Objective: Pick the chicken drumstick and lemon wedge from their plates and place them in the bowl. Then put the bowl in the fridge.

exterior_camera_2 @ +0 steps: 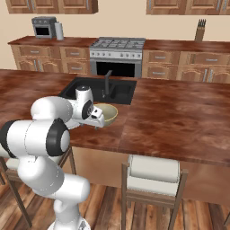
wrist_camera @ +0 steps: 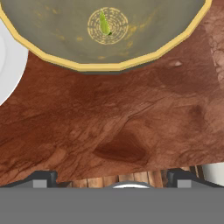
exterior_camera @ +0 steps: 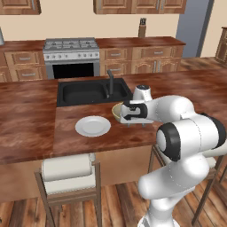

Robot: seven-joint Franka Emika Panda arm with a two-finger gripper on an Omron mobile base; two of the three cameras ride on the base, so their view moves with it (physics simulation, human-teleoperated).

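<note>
Resting in bowl [wrist_camera: 52, 39]: lemon wedge [wrist_camera: 104, 23]

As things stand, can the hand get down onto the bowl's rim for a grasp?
Probably yes. The hand is open and hangs over bare counter just short of the bowl. Nothing lies between them; the white plate sits off to one side, and the lemon wedge rests at the bowl's bottom, clear of the rim.

A home kitchen: steel gas stove [exterior_camera: 71, 48], black basin sink [exterior_camera: 91, 91] (set in a reddish wooden island counter [exterior_camera: 31, 119]), carved wooden cabinets [exterior_camera_2: 168, 59].
</note>
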